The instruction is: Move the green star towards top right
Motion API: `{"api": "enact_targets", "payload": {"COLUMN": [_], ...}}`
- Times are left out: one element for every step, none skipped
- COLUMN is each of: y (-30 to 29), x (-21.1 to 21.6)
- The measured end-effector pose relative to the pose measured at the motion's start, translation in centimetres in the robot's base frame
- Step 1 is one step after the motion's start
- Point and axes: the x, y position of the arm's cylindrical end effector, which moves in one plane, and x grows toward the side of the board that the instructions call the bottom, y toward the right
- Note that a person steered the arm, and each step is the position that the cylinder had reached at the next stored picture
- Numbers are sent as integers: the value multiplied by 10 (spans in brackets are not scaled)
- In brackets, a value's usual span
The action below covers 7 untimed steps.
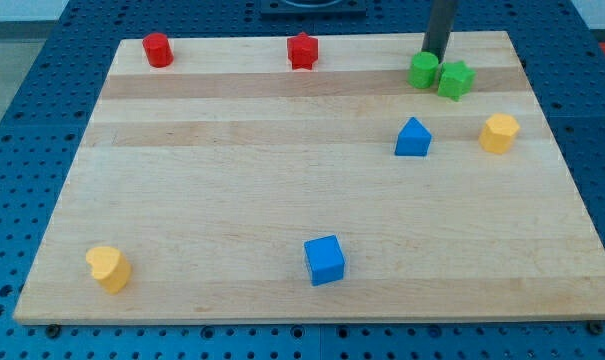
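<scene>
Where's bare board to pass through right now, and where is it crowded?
Bare: the wide middle between red star, blue cube and yellow block.
Crowded: the view's top right, where my tip touches the green block beside the green star, blue triangular block below.

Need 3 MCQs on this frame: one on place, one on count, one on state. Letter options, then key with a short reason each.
1. Where is my tip?
A. just above the green cylinder, at the view's top
B. beside the blue cube
C. left of the red cylinder

2. How many blocks are yellow?
A. one
B. two
C. four

3. How do the green star and green cylinder stand?
A. stacked
B. at opposite board edges
C. side by side, apparently touching

Key: 1 A, the rod ends at the cylinder's top edge. 2 B, one at the view's right, one at bottom left. 3 C, no clear gap shows between them.
</scene>
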Motion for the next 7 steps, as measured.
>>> {"api": "enact_targets", "payload": {"y": [-9,-28,-43,-41,-29,-3,8], "x": [26,47,66,84,84,80,68]}}
